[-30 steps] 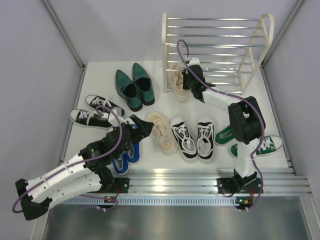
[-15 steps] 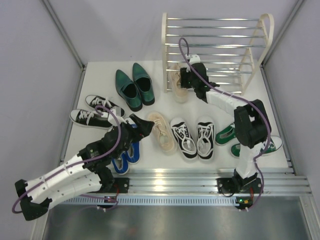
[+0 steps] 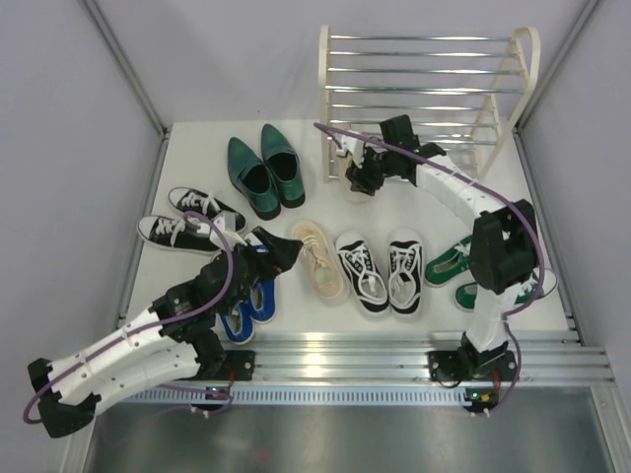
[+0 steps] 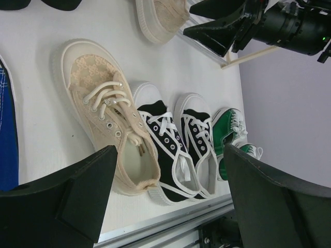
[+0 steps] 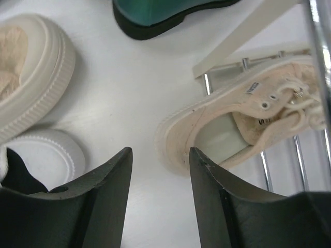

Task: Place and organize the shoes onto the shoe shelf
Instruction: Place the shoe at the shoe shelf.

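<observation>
Right wrist: right pincer (image 5: 159, 155) parted, empty, beside beige shoe (image 5: 232, 124) parked on shelf (image 5: 248, 31) bars.
Left pincer (image 4: 169, 155): wide open over its mate (image 4: 103, 119) on bench (image 4: 44, 150), probably next to go.

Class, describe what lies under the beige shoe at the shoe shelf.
Chrome bars of the shoe shelf run under the beige shoe at its laced front. Its heel end juts over the white table. Where bars meet sole is hidden.
</observation>
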Available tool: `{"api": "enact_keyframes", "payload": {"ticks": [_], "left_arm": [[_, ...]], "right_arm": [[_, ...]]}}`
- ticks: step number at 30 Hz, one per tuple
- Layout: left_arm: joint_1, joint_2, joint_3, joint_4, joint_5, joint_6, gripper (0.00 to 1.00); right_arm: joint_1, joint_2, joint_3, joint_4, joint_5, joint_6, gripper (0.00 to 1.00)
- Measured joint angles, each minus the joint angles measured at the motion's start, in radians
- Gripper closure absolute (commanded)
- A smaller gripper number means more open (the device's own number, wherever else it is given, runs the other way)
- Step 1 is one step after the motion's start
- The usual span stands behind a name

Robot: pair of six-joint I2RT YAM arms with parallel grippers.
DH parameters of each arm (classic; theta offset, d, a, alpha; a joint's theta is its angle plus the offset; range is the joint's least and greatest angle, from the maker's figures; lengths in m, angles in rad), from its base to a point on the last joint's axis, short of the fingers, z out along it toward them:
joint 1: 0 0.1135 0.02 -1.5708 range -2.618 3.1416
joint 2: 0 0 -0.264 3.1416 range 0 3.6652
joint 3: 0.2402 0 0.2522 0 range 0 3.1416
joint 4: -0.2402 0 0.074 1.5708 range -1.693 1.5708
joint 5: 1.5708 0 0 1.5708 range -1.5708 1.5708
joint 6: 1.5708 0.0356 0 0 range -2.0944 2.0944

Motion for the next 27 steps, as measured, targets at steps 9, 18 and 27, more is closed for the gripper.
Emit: {"api": "enact_keyframes", "payload": {"ticks": [9, 18, 27], "left_arm": [[0.000, -0.014, -0.006, 0.002, 0.007, 0.000, 0.11], [0.000, -0.014, -0.016, 0.005, 0.007, 0.000, 0.11], [0.000, -0.005, -0.018, 0.015, 0.008, 0.000, 0.11]], "right_arm": [[-0.067, 0.147, 0.162, -0.264, -0.128, -0.367, 0.48], [-0.068, 0.156, 0.175, -0.286, -0.158, -0.444, 0.49], [-0.068, 0.220, 0.234, -0.256, -0.140, -0.412, 0.56]]}}
